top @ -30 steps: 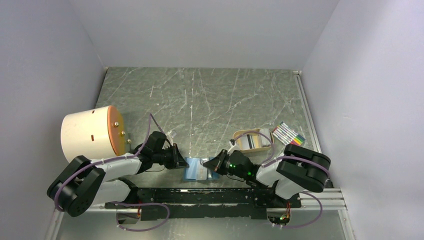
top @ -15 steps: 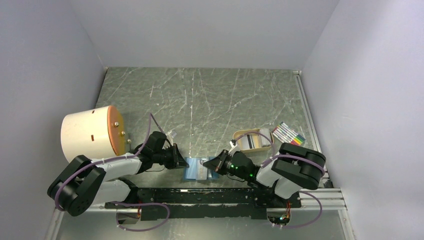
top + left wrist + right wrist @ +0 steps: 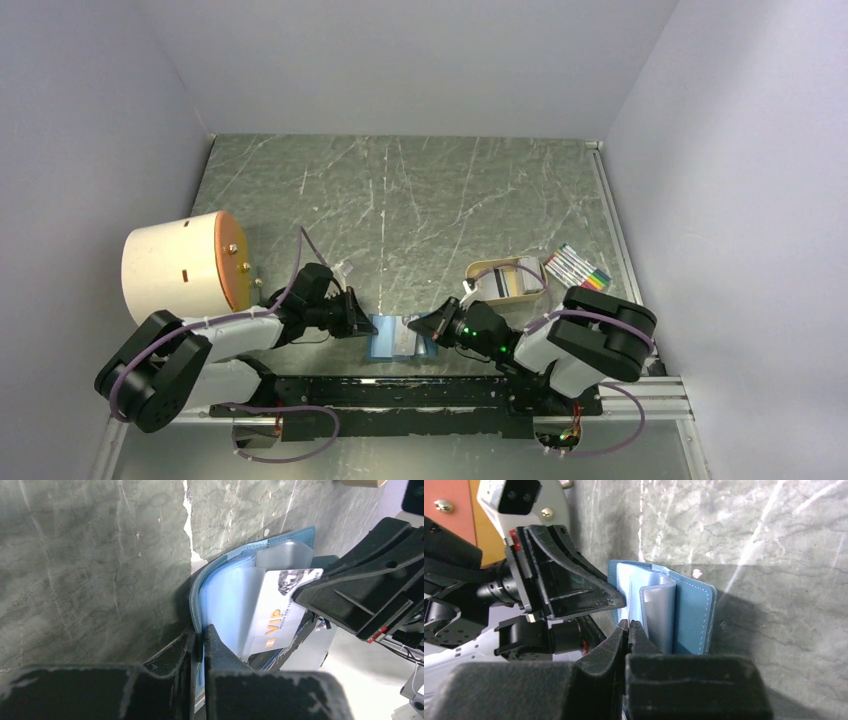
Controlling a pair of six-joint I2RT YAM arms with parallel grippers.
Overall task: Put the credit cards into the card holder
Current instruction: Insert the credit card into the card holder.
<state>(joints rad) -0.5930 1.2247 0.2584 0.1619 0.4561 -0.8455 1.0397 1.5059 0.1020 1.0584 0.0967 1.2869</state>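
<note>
Marbled tabletop [image 3: 420, 200], near edge: my left end effector [image 3: 201, 630] stays clamped on the open card holder [image 3: 225, 595]; my right end effector [image 3: 628, 626], pinching a credit card [image 3: 280, 612], has nudged slightly outward, so I judge insertion unfinished.

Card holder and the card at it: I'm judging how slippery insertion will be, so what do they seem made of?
The card holder looks like matte teal leather or an imitation, judging by the stitched edge; which is unclear. Its inner sleeves look like clear, glossy, flexible plastic that curls. The card seems stiff, smooth, printed plastic.
</note>
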